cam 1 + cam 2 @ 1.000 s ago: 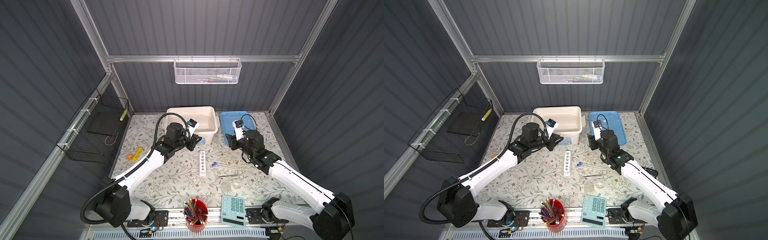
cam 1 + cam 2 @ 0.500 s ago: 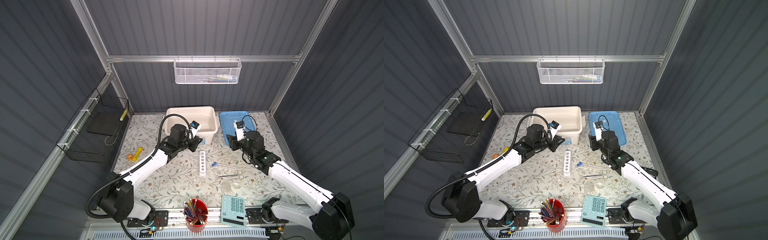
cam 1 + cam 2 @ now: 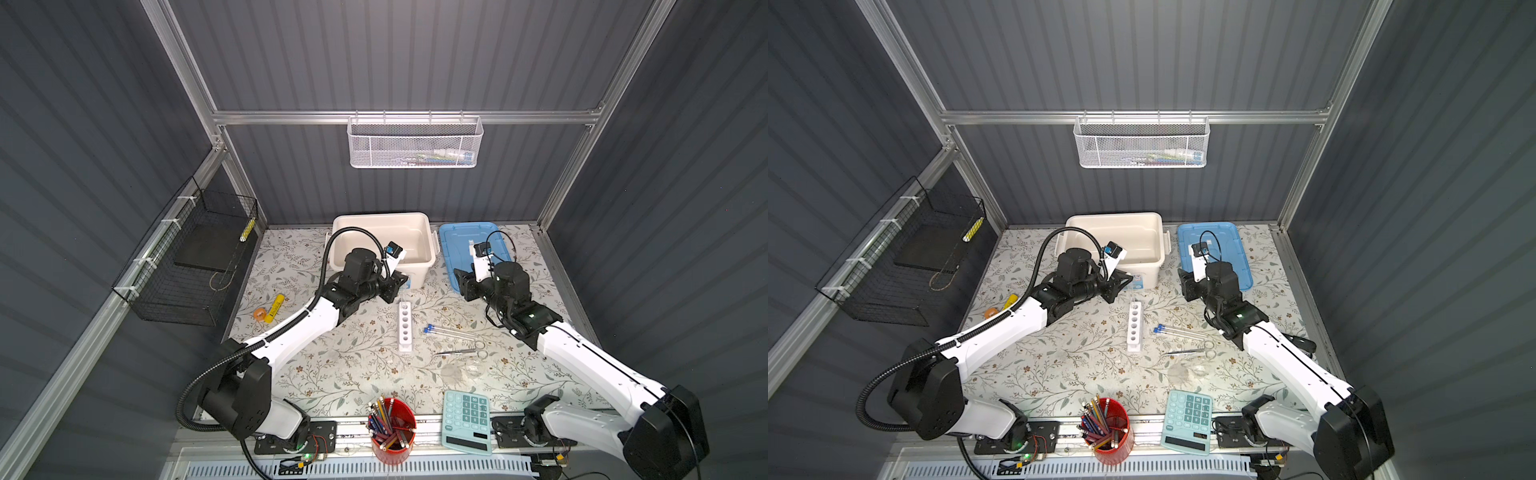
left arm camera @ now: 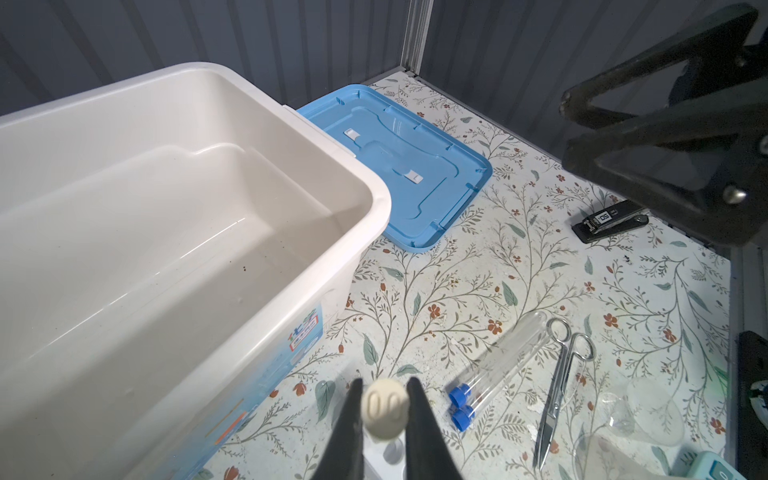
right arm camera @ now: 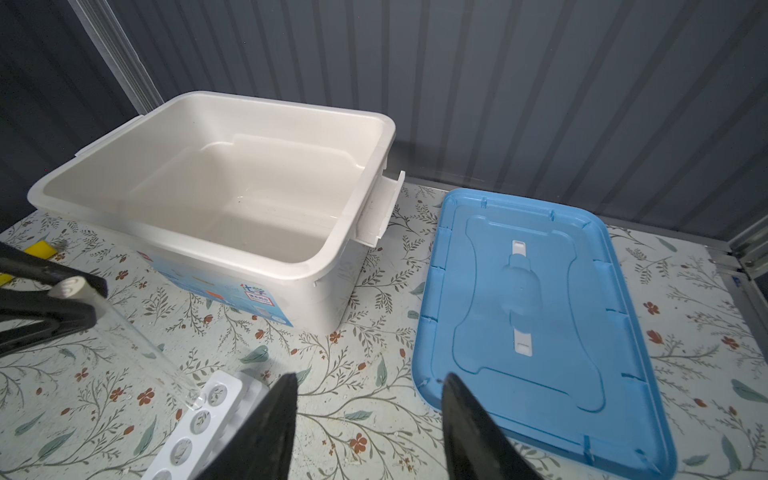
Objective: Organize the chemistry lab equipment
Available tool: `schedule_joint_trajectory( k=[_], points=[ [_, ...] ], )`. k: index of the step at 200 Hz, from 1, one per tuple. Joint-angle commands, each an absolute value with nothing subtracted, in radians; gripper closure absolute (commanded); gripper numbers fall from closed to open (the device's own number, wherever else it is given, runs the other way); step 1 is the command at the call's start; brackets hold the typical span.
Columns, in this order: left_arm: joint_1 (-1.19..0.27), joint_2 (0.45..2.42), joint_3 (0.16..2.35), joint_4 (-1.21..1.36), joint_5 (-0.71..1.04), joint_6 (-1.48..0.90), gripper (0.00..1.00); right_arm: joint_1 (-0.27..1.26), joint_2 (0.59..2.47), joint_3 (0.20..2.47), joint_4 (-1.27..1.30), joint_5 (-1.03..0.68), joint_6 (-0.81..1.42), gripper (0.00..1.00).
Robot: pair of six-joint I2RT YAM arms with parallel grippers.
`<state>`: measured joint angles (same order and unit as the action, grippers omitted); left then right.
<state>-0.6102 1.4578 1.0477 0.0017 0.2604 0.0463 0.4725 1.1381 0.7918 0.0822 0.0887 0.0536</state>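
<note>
My left gripper (image 3: pixel 400 287) (image 4: pixel 384 382) is shut on a clear test tube (image 5: pixel 141 345) just below its white stopper (image 4: pixel 384 409). The tube hangs tilted, with its lower end at the far end hole of the white rack (image 3: pixel 404 326) (image 5: pixel 195 424); I cannot tell whether it is inside. Two blue-capped test tubes (image 3: pixel 449 331) (image 4: pixel 494 370) lie right of the rack. The silver scissors-like tool (image 3: pixel 461 352) (image 4: pixel 557 399) and clear glass funnel and dishes (image 3: pixel 461 370) lie nearer the front. My right gripper (image 3: pixel 463 286) (image 5: pixel 370 378) hovers open and empty between rack and lid.
An empty white bin (image 3: pixel 345 232) stands at the back, with its blue lid (image 3: pixel 457 241) flat beside it. The red pencil cup (image 3: pixel 390 428) and teal calculator (image 3: pixel 465 419) sit at the front edge. A yellow marker (image 3: pixel 275 307) and orange ball (image 3: pixel 260 314) lie far left.
My left gripper has moved the stoppered tube slightly right and down at the rack's far end. The right arm has barely moved.
</note>
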Motion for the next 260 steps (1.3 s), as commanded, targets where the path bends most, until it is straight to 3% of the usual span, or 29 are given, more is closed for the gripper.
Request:
schedule_joint_trajectory(
  k=[1,260],
  points=[
    [-0.617,1.468,1.068,0.032,0.239,0.072,1.0,0.466,1.151,0.788,0.107,0.07,0.072,0.43],
    [-0.618,1.487,0.995,0.127,0.243,0.038,1.0,0.462,1.184,0.798,0.103,0.048,0.082,0.43]
  ],
)
